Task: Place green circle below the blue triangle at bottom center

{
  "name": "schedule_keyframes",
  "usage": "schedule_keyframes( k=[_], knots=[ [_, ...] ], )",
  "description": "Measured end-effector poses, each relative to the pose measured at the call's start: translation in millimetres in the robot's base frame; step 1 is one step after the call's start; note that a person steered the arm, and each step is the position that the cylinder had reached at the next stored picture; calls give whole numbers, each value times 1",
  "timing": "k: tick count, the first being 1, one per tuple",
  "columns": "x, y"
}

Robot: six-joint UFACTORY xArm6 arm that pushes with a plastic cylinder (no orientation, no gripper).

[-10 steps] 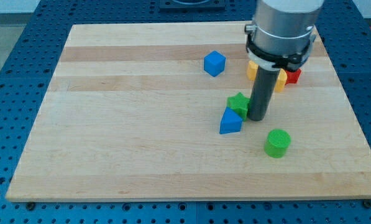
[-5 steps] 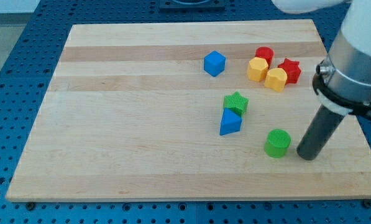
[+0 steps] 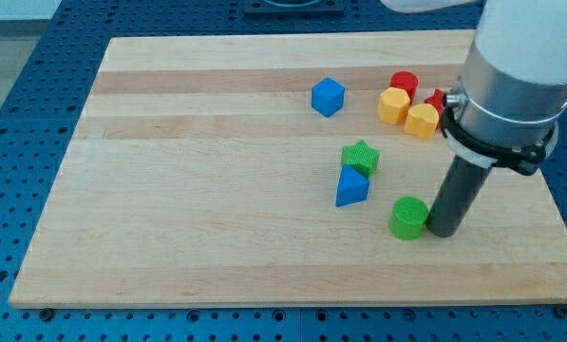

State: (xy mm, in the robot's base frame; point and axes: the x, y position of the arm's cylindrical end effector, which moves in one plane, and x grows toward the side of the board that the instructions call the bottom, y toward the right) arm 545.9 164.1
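Note:
The green circle [image 3: 408, 218] lies on the wooden board [image 3: 207, 190], to the lower right of the blue triangle [image 3: 351, 186]. My tip [image 3: 444, 231] touches the green circle's right side. A green star [image 3: 361, 156] sits just above the blue triangle, touching it.
A blue cube [image 3: 328, 96] lies above the centre. Near the view's top right stand a red cylinder [image 3: 404, 84], two yellow blocks [image 3: 392, 105] [image 3: 421, 121] and a red block [image 3: 437, 100] partly hidden behind the arm. The board's right edge runs well to the right of my tip.
My tip swung from beside the green star out to the right of the green circle, then moved left and pushed the circle a little to the left.

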Motion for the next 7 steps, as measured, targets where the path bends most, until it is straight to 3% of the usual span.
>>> schedule_keyframes(
  k=[4, 7],
  knots=[
    [17, -8],
    [-7, -30]
  ],
)
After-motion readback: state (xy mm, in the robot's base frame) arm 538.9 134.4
